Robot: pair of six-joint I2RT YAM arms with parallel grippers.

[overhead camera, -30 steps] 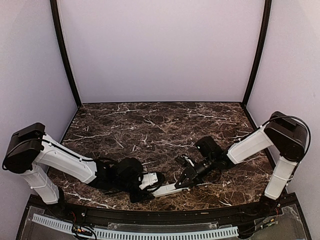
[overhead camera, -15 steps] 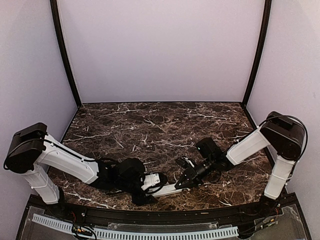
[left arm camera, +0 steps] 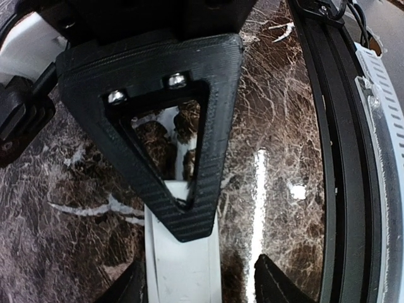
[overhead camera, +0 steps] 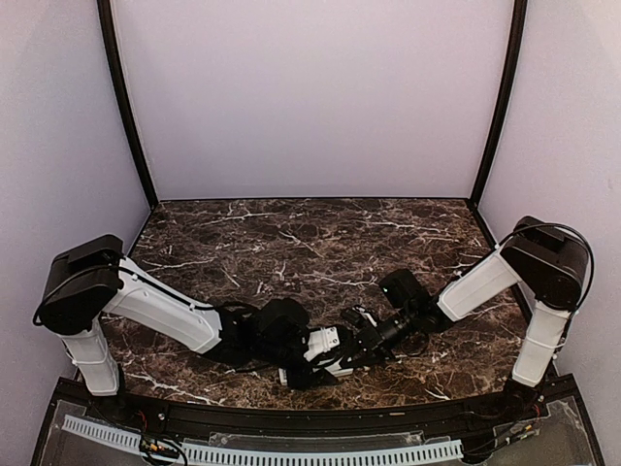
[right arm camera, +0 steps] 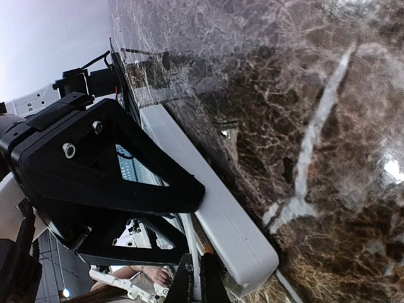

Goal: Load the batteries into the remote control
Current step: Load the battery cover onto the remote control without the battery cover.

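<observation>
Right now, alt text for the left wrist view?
A white remote control lies on the dark marble table, running up from between the fingers of the open left gripper. The right gripper, a black triangular frame, points down over its far end; the table's edge rail runs along the right.

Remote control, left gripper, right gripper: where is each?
remote control [right arm camera: 230,224], right wrist view, its white upper face.
left gripper [left arm camera: 202,285], left wrist view, midway between its fingertips.
right gripper [right arm camera: 194,278], right wrist view, between its shut fingertips.
</observation>
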